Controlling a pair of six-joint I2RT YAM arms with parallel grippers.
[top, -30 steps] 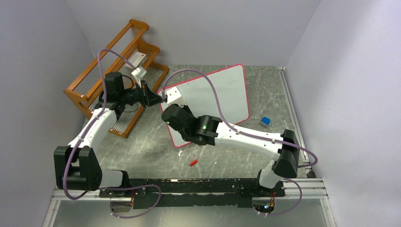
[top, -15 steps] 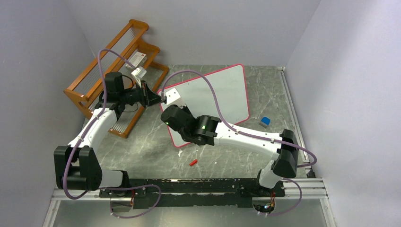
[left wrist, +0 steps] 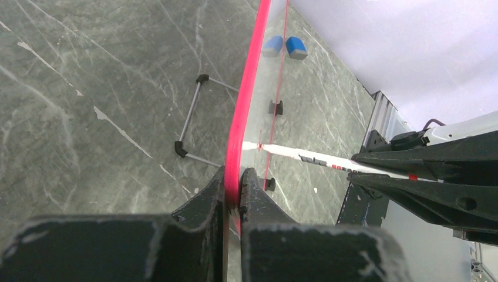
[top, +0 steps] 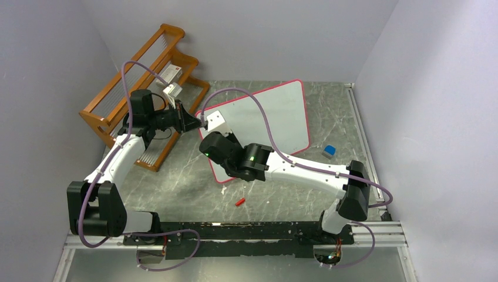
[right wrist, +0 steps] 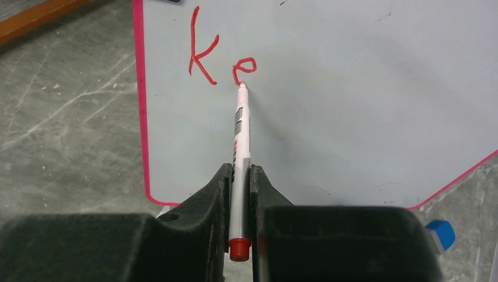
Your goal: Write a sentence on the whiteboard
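At far left, a wooden rack (top: 135, 82) is sitting by the wall. Your left gripper (left wrist: 233, 176) is pinching the whiteboard (top: 276, 111) by its left red-pink edge, with the jaws closed onto the frame. The board is standing mid-table (top: 176, 176) with its long axis running left to right and the right end a little farther from you. Your right gripper (right wrist: 241, 176) is clamping a marker (right wrist: 241, 147) tightly. The pen is lying straight out from the fingers, and its tip is pointing at the board and touching just under the "e". The sentence (right wrist: 220, 59) is reading only "Ke". A red cap (top: 239, 201) is lying nearer you, and a blue eraser (top: 329, 151) is sitting right of the board.
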